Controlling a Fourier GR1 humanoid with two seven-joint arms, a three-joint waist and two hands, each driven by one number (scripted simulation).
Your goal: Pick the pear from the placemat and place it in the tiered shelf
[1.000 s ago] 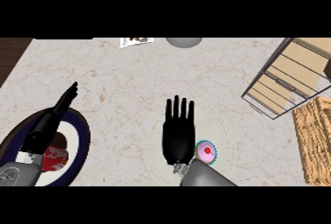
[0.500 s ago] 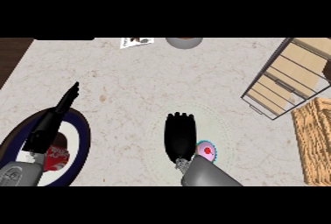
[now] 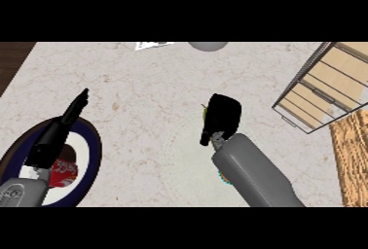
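1. Pear (image 3: 206, 111): only a thin yellow-green sliver shows at the left edge of the right hand, mid-counter. The rest is hidden under the hand.
2. Right hand (image 3: 223, 119): fingers curled down over the pear, back of the hand facing up. Looks closed round the fruit. Whether the pear is off the surface, can't tell.
3. Right forearm (image 3: 250, 172): grey, comes in from the lower edge and angles up and left to the hand. It covers only the right part of the placemat.
4. Placemat (image 3: 224, 178): pale and round, much of it in view at the forearm's left side, below the hand. The visible bit of pear sits above the mat, over bare marble.
5. Tiered shelf (image 3: 320, 90): light wood levels in a thin metal frame, at the right edge of the counter, well apart from the hand. No pear on it.
6. Wooden crate-like surface (image 3: 352, 160): below the shelf, along the right edge.
7. Left hand (image 3: 72, 111): fingers straight and together, pointing up and right, holding nothing. At rest at the left side.
8. Plate (image 3: 90, 151): dark-rimmed, white centre, under the left forearm at lower left. A red item (image 3: 64, 172) lies on it, partly hidden by the arm.
9. Counter (image 3: 144, 78): pale marble. A grey rounded object (image 3: 208, 45) and a white card (image 3: 152, 44) sit at the far edge.
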